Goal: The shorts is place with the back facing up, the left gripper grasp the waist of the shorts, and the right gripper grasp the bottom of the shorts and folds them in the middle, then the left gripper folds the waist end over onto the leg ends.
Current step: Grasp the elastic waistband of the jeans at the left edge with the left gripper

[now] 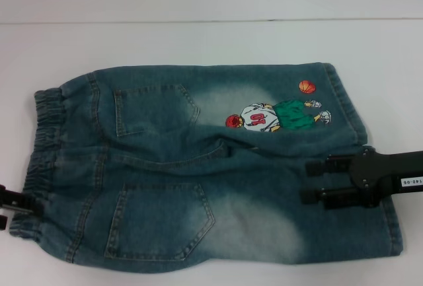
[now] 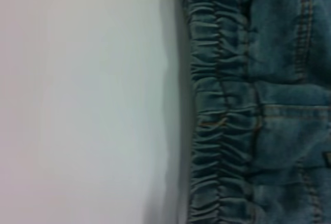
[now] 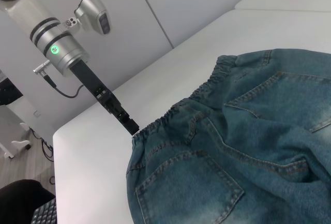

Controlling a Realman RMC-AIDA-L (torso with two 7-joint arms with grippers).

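Note:
Blue denim shorts [image 1: 198, 167] lie flat on the white table [image 1: 198, 41], back pockets up. The elastic waist [image 1: 43, 147] is on the left and the leg ends [image 1: 370, 167] are on the right. A basketball-player patch [image 1: 274, 117] decorates the far leg. My left gripper [image 1: 10, 208] sits at the near part of the waist, at the picture's left edge. The right wrist view shows the left gripper [image 3: 129, 125] touching the waistband [image 3: 170, 115]. The left wrist view shows the gathered waistband [image 2: 217, 131] close up. My right gripper [image 1: 306, 181] hovers open over the near leg, near its hem.
In the right wrist view the table's corner edge [image 3: 57, 146] drops to the floor, with grey wall panels [image 3: 181, 6] behind the left arm [image 3: 62, 48]. Bare white table [image 2: 77, 100] lies beyond the waist.

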